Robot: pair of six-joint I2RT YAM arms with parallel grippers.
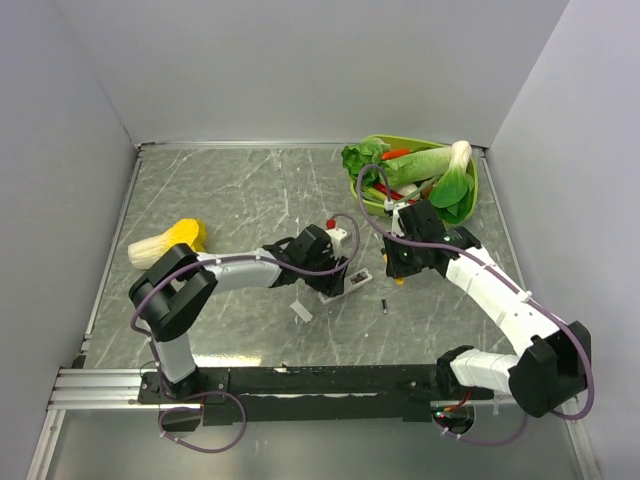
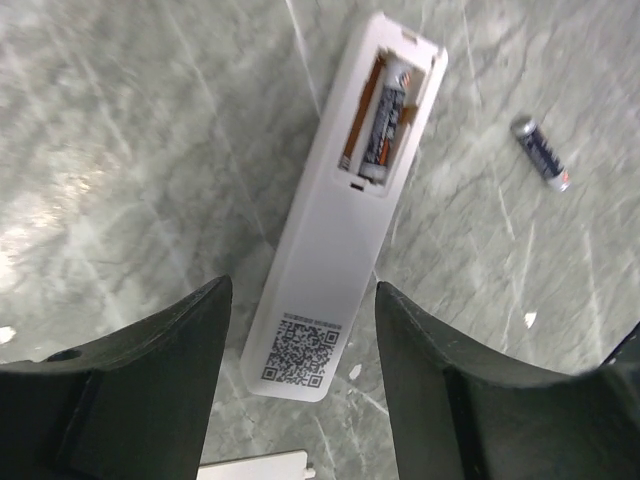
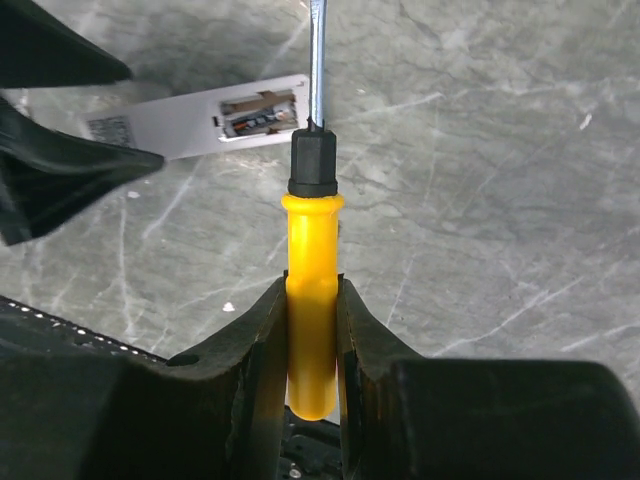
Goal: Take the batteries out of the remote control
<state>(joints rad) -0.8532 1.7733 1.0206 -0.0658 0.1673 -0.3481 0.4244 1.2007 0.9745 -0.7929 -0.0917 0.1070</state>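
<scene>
The remote control [image 2: 340, 230] lies back-up on the counter [image 2: 120, 150], one battery [image 2: 385, 115] in its open recess. The second battery [image 2: 540, 153] lies loose nearby. A white cover piece [image 2: 255, 467] sits just beside the remote's coded end. The left gripper [image 2: 302, 300] has its jaws wide, one either side of that end. The right gripper [image 3: 312, 300] has its jaws clamped on a yellow-handled screwdriver [image 3: 312, 250], whose shaft crosses the recess end. Far right, a green bowl [image 1: 475, 190] holds leafy vegetables [image 1: 440, 170].
</scene>
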